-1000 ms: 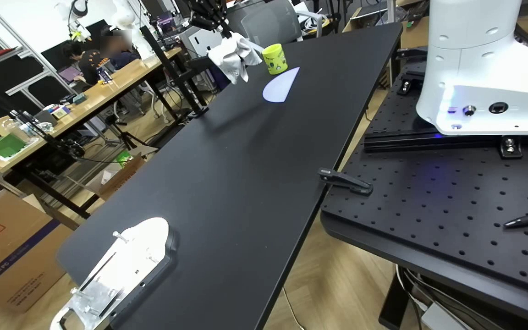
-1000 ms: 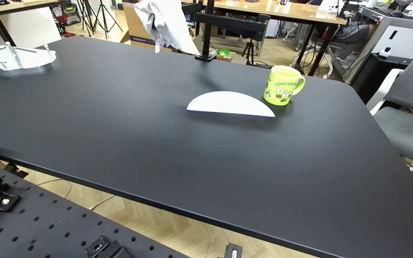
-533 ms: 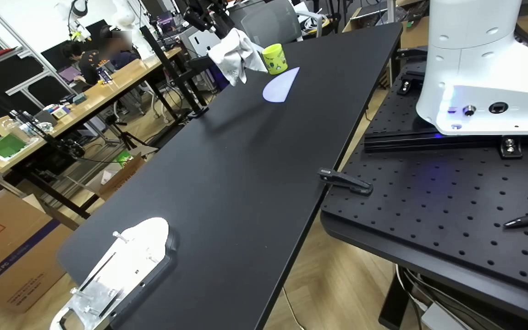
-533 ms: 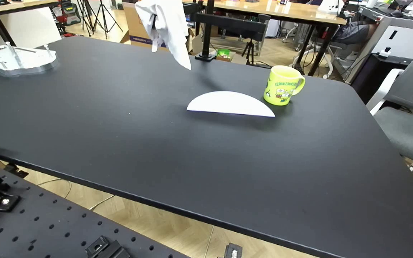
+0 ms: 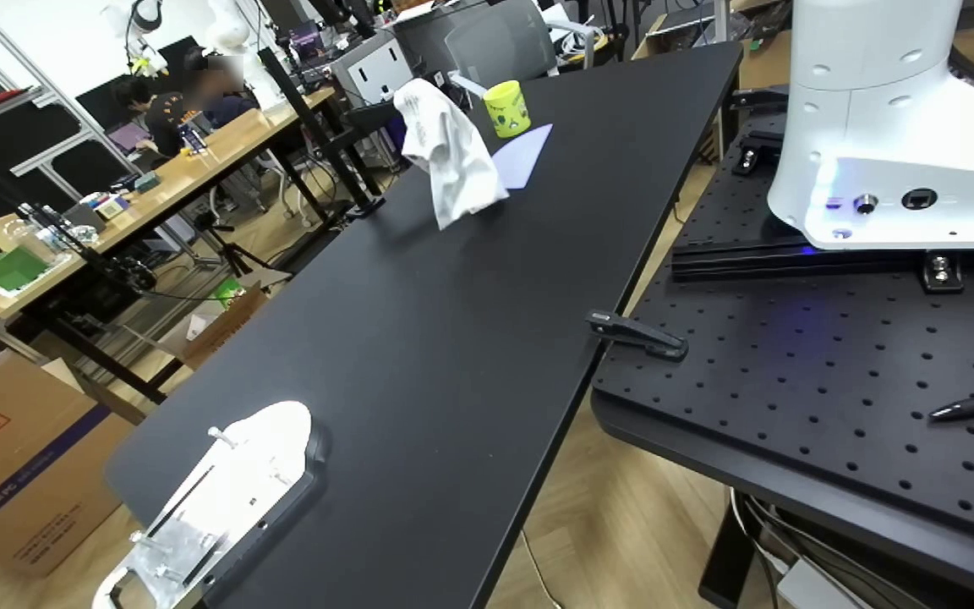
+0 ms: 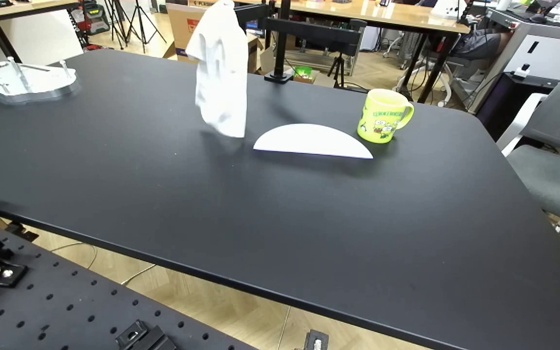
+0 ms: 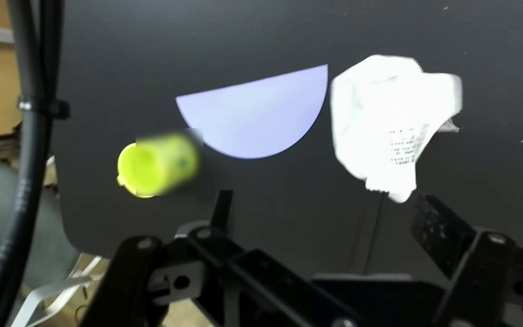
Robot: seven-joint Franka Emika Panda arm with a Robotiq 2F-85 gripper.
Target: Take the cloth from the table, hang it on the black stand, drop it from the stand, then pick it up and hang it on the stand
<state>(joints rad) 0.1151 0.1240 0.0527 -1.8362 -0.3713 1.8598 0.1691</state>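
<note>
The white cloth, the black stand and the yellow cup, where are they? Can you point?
White cloth [image 7: 379, 113]: in the wrist view, middle of its fabric.
Black stand [image 6: 281, 50]: in an exterior view, on its upright bar.
Yellow cup [image 6: 381, 116]: in an exterior view, on its printed side.

The cloth [image 7: 375, 109] is white, with what looks like dark print; the table [image 6: 309, 218] is black. In an exterior view the far-right mug [image 6: 378, 119] is yellow-green with green lettering and cartoon faces, the half-disc [image 6: 311, 139] white, the near-left plate [image 6: 71, 290] dark, hole-dotted.
</note>
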